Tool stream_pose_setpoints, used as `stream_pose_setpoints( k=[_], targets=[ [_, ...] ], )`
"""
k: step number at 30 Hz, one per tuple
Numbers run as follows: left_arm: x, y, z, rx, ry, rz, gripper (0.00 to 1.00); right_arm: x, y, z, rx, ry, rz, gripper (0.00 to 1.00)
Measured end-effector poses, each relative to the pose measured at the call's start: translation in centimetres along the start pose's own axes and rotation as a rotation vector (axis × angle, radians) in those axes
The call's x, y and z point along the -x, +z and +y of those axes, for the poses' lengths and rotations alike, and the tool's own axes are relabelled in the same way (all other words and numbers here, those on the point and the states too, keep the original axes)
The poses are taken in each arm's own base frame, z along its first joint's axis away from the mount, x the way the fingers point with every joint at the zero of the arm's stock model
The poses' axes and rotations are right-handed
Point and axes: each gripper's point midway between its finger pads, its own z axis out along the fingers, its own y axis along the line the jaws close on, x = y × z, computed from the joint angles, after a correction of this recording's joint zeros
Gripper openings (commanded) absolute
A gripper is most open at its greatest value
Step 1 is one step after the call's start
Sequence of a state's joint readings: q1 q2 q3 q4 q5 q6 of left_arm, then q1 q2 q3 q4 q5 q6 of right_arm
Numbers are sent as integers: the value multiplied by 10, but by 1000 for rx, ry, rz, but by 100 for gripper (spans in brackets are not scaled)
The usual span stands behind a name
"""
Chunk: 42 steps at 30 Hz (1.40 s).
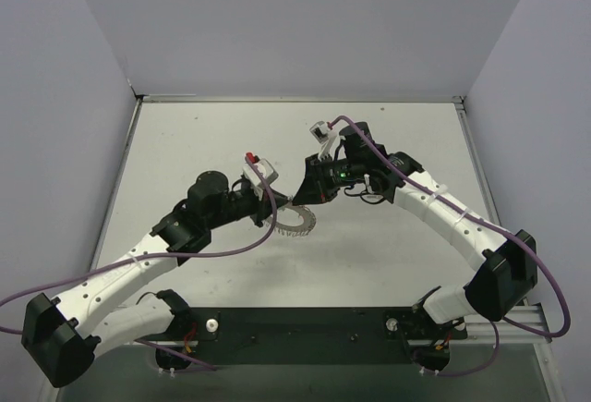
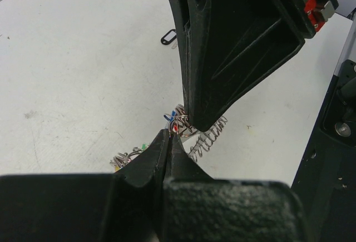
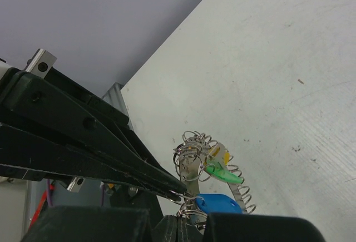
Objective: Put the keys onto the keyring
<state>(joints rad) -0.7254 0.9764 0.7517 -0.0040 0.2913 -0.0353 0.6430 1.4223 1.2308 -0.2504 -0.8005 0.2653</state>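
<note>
left gripper (image 2: 168, 137) was pinched shut on the keyring (image 1: 300, 225) near the middle of the table (image 1: 203, 143); right gripper (image 3: 179, 217) was clamped together on the keyring's wire loops, blue key (image 3: 218, 203) and green key (image 3: 222, 173) just beside

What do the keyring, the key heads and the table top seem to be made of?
The keyring: bare metal wire, probably steel; thin silvery loops with bright glints. The blue key head and green key head: likely plastic; solid colour, smooth, slightly glossy. The table: hard white matt sheet with scuffs, perhaps laminate or painted board.
</note>
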Motion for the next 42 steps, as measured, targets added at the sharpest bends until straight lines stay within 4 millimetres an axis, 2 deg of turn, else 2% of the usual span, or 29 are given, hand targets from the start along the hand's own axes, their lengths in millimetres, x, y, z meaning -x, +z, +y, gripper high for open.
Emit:
stream_pose_setpoints(
  k=[22,31,42],
  targets=[
    [-8,14,0,-26,-23,209,0,-2,2,-6,-21,-127,8,0],
    [-16,18,-5,-77,-15,320,0,-11,2,-9,-12,-165,32,0],
    [-18,11,-16,-168,13,432,0,-21,0,4,49,-260,62,0]
  ],
)
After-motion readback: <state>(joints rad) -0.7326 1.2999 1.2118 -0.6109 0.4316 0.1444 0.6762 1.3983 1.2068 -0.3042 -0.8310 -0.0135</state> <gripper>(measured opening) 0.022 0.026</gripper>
